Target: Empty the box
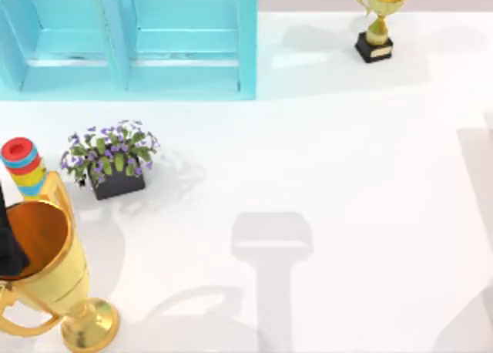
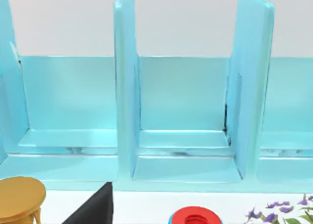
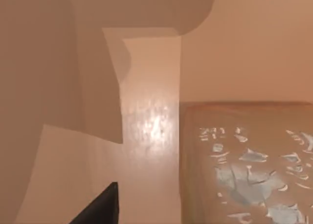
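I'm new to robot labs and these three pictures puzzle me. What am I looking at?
It is a simulated two-armed AgileX robot at a white table. One picture looks down from above; two come from wrist cameras. Visible are a light-blue cabinet, a flower planter, stacked coloured rings, a small trophy and a large gold trophy. The left gripper is beside the large trophy; the right gripper is close to tan-brown surfaces, probably the box. Whether anything is held, I cannot tell.

Tan-brown cardboard box [image 3: 146,136] close before the right wrist camera, plain inner walls, whitish flecked patch inside.
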